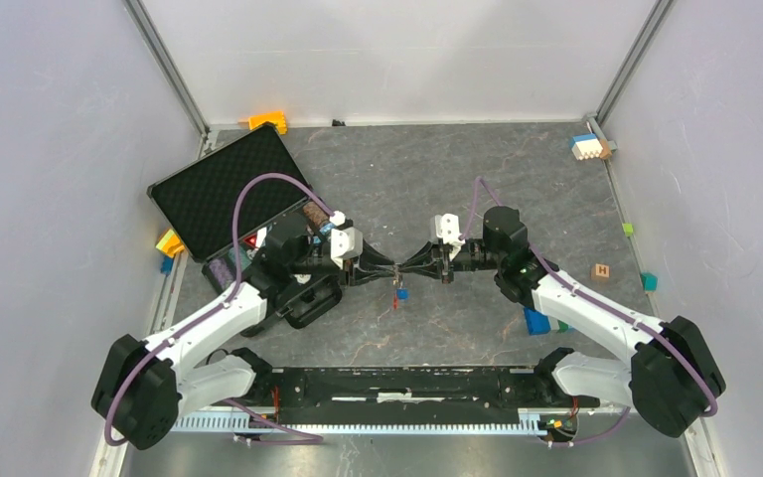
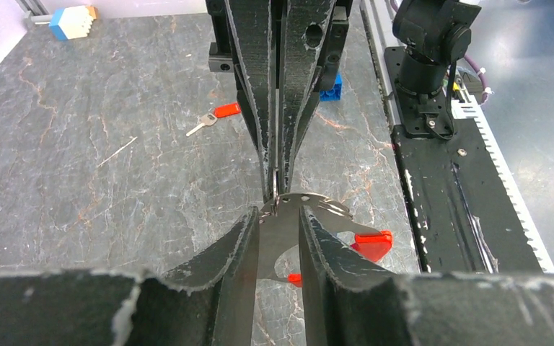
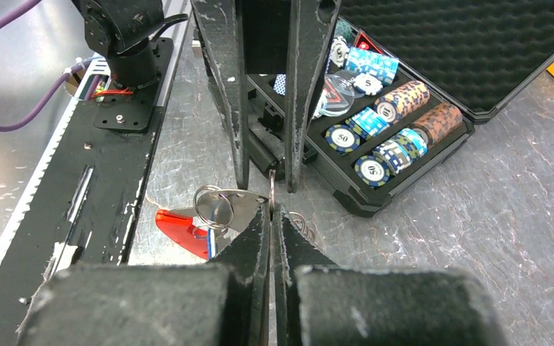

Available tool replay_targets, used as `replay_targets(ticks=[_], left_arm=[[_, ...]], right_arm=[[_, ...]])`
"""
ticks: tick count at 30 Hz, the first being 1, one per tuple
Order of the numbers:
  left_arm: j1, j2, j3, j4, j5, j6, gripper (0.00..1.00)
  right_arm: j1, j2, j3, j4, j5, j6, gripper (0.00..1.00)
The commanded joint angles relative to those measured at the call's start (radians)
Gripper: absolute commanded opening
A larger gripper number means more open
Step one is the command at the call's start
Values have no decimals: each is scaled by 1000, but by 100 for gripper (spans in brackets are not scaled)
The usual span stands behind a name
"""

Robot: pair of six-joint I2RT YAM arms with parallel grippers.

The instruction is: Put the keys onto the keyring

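Above the table's middle, the right gripper (image 3: 271,210) is clamped tight on the keyring (image 3: 239,207), whose red clip (image 3: 179,226) hangs below. The left gripper (image 2: 279,216) has its fingers slightly apart around the keyring's thin metal. The red-headed key (image 2: 215,115) lies loose on the grey table (image 2: 115,187).

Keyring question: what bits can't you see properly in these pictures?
Left wrist view: the lower part of the keyring hides behind the left claw.
Right wrist view: the right claw covers the pinched spot.
Top view: the blue key is too tiny to tell whether it's threaded on.
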Motion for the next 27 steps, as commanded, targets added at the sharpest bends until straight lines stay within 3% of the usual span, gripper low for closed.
replay_targets(ticks=[1, 27], left_arm=[[3, 13, 23, 54, 29, -33, 33], [-8, 29, 30, 80, 57, -71, 21]], right_arm=[[-3, -9, 2, 68, -28, 23, 0], [-3, 5, -7, 97, -34, 43, 0]])
